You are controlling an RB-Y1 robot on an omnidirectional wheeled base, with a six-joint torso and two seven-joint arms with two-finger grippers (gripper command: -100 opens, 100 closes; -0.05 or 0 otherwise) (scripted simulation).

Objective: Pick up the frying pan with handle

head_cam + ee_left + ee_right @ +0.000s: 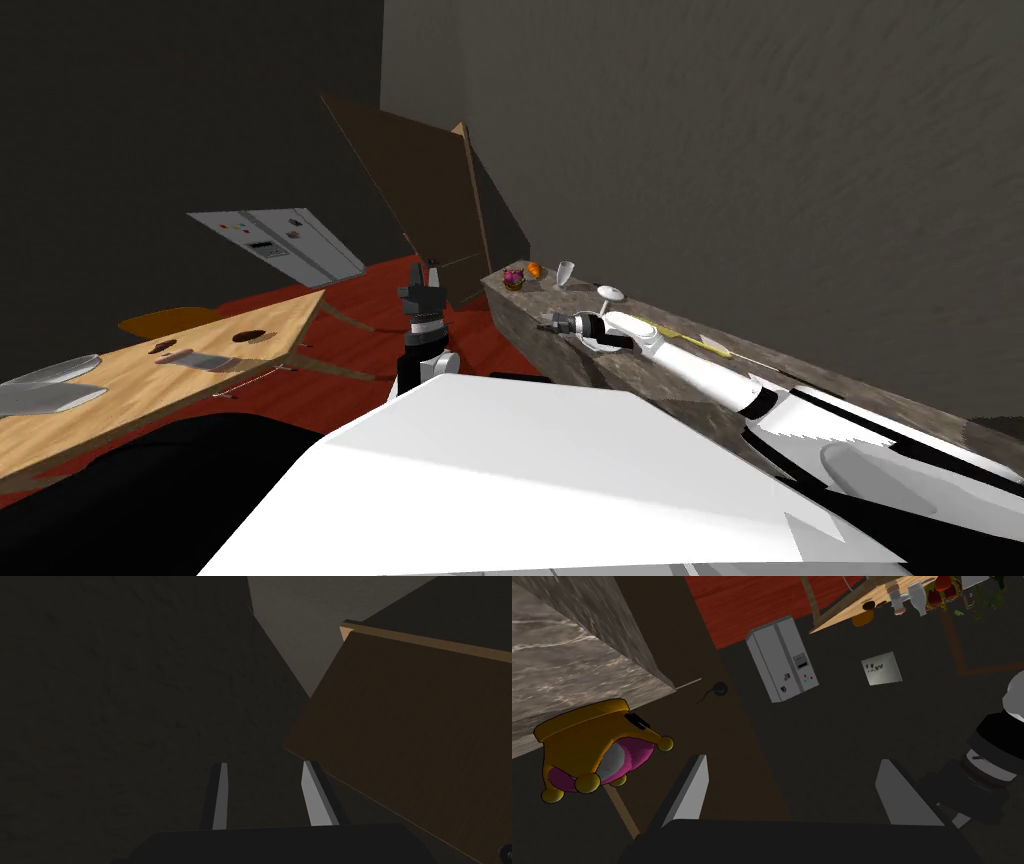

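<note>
A small white round pan-like thing (611, 292) with a thin handle lies on the marble counter (640, 380), a little beyond my right gripper (548, 323); I cannot tell for sure that it is the frying pan. My right gripper (799, 796) hovers open at the counter's left edge, toward its far end, with nothing between its fingers. Beside it on the counter's end (557, 676) sits a yellow and pink crown-shaped thing (592, 746). My left gripper (430, 275) is raised in front of my chest. Its fingers (220, 796) stand apart around nothing.
On the counter's far end stand a purple and yellow thing (513, 277), an orange (535, 269) and a glass (565, 273); a yellow utensil (690, 340) lies nearer me. A wooden table (130, 385) with dishes is at my left. A grey fridge (280, 245) and a brown panel (420, 190) stand ahead.
</note>
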